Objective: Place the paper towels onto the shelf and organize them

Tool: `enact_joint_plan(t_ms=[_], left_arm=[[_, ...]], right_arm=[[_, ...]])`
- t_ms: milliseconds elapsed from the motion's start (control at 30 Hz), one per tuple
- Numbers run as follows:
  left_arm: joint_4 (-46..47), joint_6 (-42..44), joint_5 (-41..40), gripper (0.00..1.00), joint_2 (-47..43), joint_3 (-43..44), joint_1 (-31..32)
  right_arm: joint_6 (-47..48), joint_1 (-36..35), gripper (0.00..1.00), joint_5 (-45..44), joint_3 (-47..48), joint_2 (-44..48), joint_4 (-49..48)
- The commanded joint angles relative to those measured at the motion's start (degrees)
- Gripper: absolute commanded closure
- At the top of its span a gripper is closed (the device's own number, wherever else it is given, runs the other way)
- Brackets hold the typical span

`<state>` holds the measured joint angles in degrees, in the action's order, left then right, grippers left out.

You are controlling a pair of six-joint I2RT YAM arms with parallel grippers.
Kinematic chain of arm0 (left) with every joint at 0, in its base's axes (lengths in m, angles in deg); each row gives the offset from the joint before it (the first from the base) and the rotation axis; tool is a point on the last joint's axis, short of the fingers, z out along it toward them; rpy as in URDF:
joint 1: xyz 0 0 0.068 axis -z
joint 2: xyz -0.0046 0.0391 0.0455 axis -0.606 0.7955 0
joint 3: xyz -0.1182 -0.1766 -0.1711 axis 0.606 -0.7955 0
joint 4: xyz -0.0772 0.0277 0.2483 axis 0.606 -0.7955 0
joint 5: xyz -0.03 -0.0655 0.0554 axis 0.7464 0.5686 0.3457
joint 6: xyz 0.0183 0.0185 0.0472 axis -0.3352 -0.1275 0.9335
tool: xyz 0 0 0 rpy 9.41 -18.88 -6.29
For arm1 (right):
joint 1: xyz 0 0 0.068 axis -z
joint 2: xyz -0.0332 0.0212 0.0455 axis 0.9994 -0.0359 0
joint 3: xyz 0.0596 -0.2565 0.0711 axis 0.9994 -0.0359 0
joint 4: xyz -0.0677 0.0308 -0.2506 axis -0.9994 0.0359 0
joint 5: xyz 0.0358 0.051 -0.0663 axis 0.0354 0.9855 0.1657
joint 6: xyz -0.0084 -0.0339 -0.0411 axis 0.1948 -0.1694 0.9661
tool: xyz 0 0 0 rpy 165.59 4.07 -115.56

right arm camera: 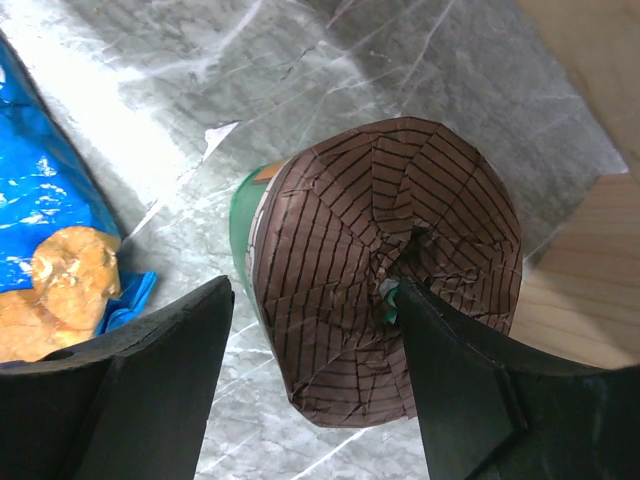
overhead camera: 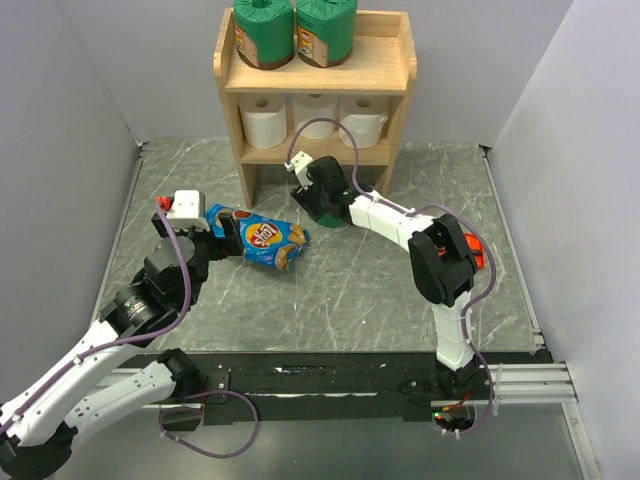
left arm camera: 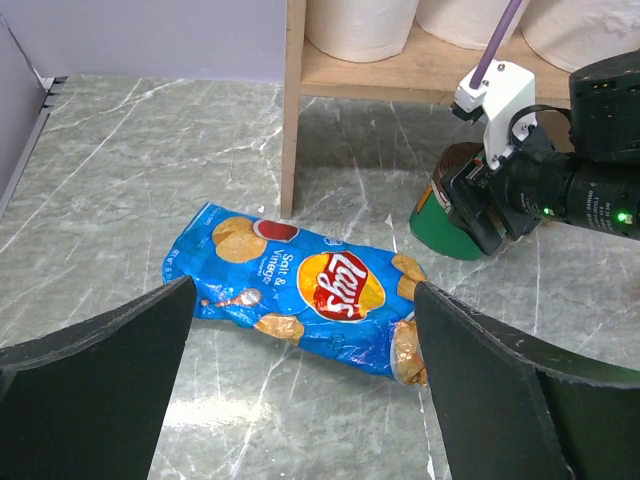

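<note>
While five of the paper towels already sit on the shelf (overhead camera: 320, 82), the left gripper (left arm camera: 302, 290) hangs at the left side of the table (overhead camera: 380, 300) with its fingers spread wide and nothing between them, held high above the blue chip bag (overhead camera: 262, 238) (no part of the job, that one). Moving toward the centre, the top board carries two green-wrapped rolls (overhead camera: 264, 32) (overhead camera: 326, 30) standing side by side. The lower tier holds three white rolls (overhead camera: 265, 120) (overhead camera: 317, 112) (overhead camera: 363, 122) in a row.

The sixth roll (right arm camera: 390, 230), green with a brown pleated end, stands upright on the table in front of the shelf, near its right leg. The right gripper (right arm camera: 312, 290) is down over it, fingers parted to either side of the wrapping. Whether the pads already bear on it, the wrist view does not settle.

This roll should be light and soft, likely to give under a squeeze. Its plastic wrap looks slick and could slide between the pads. A hold across the green barrel at mid-length seems best, clear of the crumpled brown end, and only firm enough to dent it slightly. The open space on the top board lies right of the two green rolls.
</note>
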<state>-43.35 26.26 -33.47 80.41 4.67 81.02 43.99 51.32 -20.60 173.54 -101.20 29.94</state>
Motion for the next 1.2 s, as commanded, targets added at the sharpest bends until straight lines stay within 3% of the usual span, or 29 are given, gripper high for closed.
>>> enact_joint_plan(t_ms=[0, 367, 733, 967, 1167], left_arm=[[1.97, -0.04, -0.15, 0.04, 0.24, 0.10, -0.04], [2.15, 0.04, 0.02, 0.04, 0.33, 0.02, -0.31], [1.97, -0.04, 0.20, 0.03, 0.42, -0.07, -0.57], [1.97, -0.04, 0.29, 0.04, 0.77, -0.07, -0.48], [2.06, -0.04, 0.90, 0.04, 1.03, -0.07, -0.57]], right_arm=[[0.97, -0.38, 0.26, -2.49, 3.74, -0.94, -0.10], [0.10, -0.47, 0.31, -1.54, 4.28, -1.99, 1.22], [-2.89, -0.47, 0.59, 1.45, -0.46, 2.66, 1.22], [-10.09, -0.47, 0.62, 8.66, -6.35, 13.99, 3.07], [-22.99, -0.47, 0.63, 21.02, -23.38, 29.63, 0.09]])
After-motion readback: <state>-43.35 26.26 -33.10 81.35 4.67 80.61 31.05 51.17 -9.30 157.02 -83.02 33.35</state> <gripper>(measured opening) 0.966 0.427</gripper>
